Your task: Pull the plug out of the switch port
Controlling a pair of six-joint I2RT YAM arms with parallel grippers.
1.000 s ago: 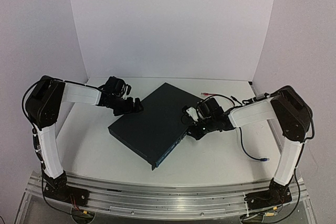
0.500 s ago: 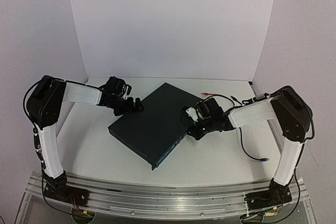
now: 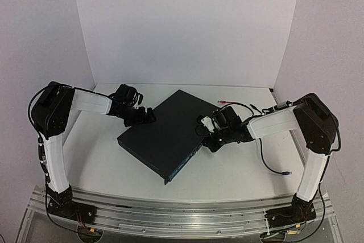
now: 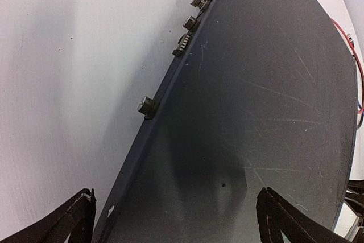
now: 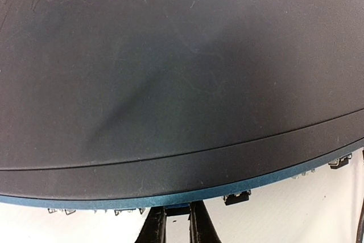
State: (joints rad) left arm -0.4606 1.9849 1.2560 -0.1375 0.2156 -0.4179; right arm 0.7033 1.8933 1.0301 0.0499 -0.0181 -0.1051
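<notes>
Right claw [image 5: 176,220] clenched on plug [image 5: 178,210] still seated in switch [image 5: 170,72] port; left claw [image 4: 175,197] released; extraction pending.

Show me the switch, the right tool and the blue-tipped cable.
switch [image 3: 165,135]: top view, middle of its lid.
right tool [image 5: 175,215]: right wrist view, between its fingertips.
cable [image 3: 288,172]: top view, its blue tip.

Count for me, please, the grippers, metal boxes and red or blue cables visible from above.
Black two-finger grippers: 2, the left gripper and the right gripper
Flat dark blue-black rectangular metal switch: 1
Thin red cable: 1
Thin blue cable: 1
Total: 5
</notes>
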